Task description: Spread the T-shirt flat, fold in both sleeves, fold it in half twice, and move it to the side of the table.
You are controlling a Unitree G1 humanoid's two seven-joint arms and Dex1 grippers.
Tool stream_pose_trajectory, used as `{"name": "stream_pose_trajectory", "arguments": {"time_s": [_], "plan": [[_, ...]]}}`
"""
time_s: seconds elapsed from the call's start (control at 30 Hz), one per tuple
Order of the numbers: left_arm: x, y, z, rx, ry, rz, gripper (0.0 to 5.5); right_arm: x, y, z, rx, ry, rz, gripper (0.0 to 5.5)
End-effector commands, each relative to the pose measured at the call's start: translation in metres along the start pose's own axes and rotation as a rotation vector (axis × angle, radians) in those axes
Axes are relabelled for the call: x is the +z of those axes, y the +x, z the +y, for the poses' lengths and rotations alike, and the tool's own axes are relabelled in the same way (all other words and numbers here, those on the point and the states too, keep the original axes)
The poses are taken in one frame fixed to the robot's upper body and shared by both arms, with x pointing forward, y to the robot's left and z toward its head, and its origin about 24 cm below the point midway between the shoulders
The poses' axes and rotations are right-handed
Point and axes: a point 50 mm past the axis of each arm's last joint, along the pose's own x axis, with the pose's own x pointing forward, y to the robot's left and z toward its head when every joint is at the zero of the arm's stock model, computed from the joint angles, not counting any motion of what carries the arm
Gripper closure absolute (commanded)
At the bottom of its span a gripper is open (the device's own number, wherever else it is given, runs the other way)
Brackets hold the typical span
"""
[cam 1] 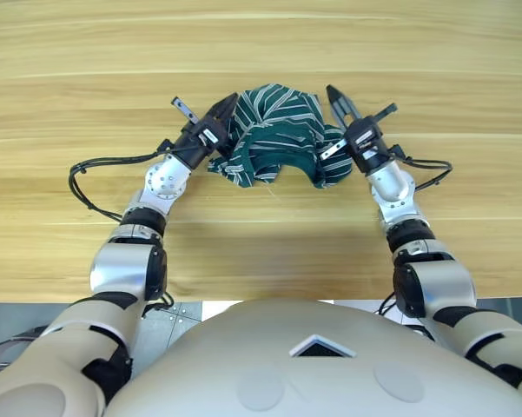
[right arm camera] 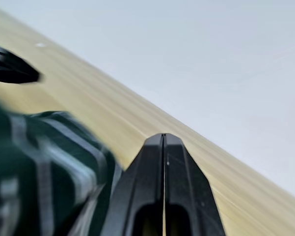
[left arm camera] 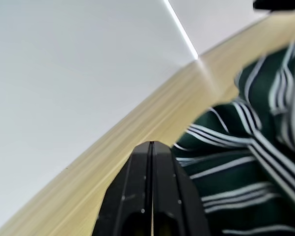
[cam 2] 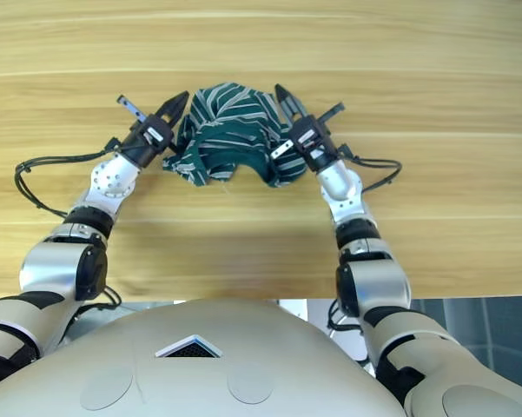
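Observation:
A dark green T-shirt (cam 1: pixel 274 130) with white stripes lies crumpled in a heap on the wooden table (cam 1: pixel 261 43), near its middle. My left gripper (cam 1: pixel 228 100) is at the heap's left edge, with its fingers pressed together and its tip against the cloth. My right gripper (cam 1: pixel 334 94) is at the heap's right edge, also shut, pointing away from me. In the left wrist view the shut fingers (left arm camera: pixel 151 143) have no cloth between them, and the shirt (left arm camera: pixel 245 162) lies just beside them. The right wrist view shows the same: shut fingers (right arm camera: pixel 163 135) with striped cloth (right arm camera: pixel 34 162) alongside.
The wooden table stretches wide on all sides of the heap. Black cables (cam 1: pixel 87 174) loop from each wrist over the tabletop. The table's near edge (cam 1: pixel 243 300) runs just ahead of my body.

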Motion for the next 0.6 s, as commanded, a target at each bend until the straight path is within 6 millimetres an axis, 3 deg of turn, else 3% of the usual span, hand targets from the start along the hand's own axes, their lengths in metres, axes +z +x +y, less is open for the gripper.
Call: {"name": "stream_pose_trajectory", "arguments": {"time_s": [0.03,0.2,0.6], "plan": [[-0.004,0.003,-0.001,-0.017,0.170,0.031,5.50,0.001,-0.003,0.008,0.073,-0.055,0.007,5.47],[-0.006,0.004,-0.004,-0.007,0.247,0.023,5.50,-0.002,-0.004,0.015,0.107,-0.091,0.044,5.47],[0.002,0.005,-0.008,0.012,0.199,-0.050,5.50,-0.009,0.001,0.003,-0.001,-0.091,0.106,5.47]]}}
